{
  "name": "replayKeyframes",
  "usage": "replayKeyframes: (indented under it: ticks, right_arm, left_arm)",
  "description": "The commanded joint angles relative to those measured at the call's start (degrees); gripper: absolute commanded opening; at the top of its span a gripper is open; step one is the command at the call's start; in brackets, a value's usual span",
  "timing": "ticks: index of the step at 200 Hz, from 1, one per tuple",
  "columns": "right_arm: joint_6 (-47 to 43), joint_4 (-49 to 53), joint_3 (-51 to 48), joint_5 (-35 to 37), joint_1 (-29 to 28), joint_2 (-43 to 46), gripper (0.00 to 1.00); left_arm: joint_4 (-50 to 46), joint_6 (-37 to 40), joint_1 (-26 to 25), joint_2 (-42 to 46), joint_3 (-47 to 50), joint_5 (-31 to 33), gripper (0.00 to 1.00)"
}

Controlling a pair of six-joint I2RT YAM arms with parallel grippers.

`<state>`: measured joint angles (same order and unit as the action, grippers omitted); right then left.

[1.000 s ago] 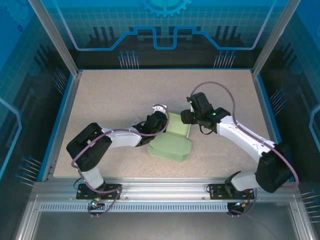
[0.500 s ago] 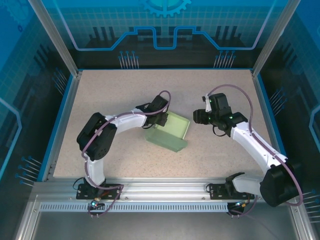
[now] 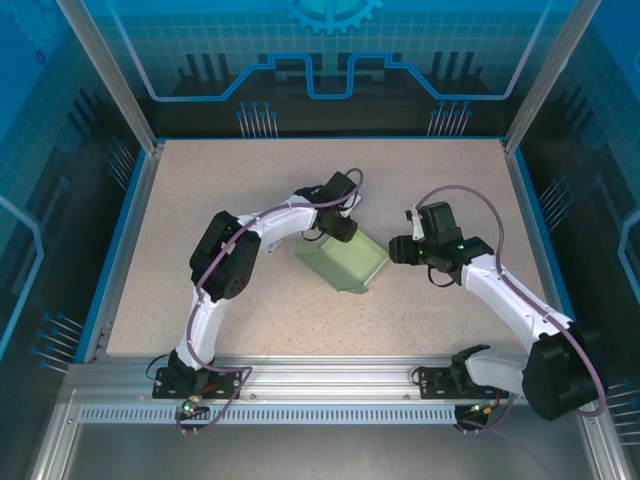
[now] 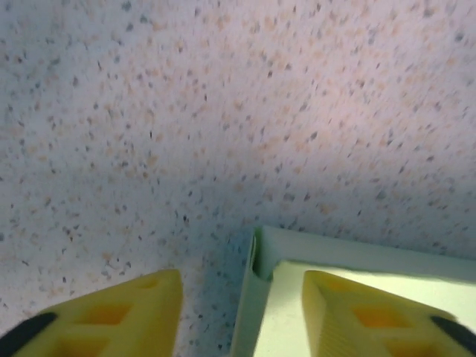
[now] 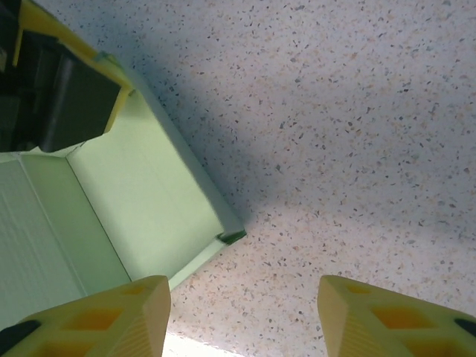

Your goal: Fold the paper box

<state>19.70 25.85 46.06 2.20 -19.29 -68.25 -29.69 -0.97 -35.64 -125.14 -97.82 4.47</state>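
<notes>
Paper box [image 3: 345, 264], one only, sits partly folded near the middle of the table [image 3: 200, 200], with its walls raised and its top open. The left fingers [image 3: 342, 229] stand parted astride a wall at its far corner, one finger outside over the table and the other above the inside, gripping nothing. The right fingers [image 3: 396, 250], the second of two pairs, hang parted and empty just beside the box's right corner, not touching it.

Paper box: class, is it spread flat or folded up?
Folded up: the paper box shows upright walls meeting at a corner, its top open.
</notes>
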Motion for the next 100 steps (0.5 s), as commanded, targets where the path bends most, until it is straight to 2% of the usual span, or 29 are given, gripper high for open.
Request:
replayKeyframes:
  ticks: [1, 29, 56, 76, 100]
  right_arm:
    - [0.97, -0.7, -0.72, -2.27, 0.75, -0.51, 0.56]
    - [0.26, -1.81, 0.71, -4.45, 0.66, -4.35, 0.56]
    - [-1.07, -3.52, 3.03, -5.7, 0.57, -9.45, 0.57]
    - [-1.59, -5.45, 5.67, -7.11, 0.66, -14.66, 0.57]
    - [-1.69, -7.7, 8.86, -11.61, 0.57, -21.24, 0.57]
  left_arm:
    - [-3.48, 1.5, 0.74, 0.02, -5.39, -1.66, 0.53]
    - [-2.12, 1.41, 0.86, 2.19, -8.47, -1.28, 0.61]
    - [1.47, 0.89, 1.3, 6.75, -7.57, 0.65, 0.66]
    - [5.89, -0.52, 1.91, 12.21, -2.94, 2.41, 0.67]
    - [11.15, -3.73, 2.69, 21.21, 6.92, 5.4, 0.67]
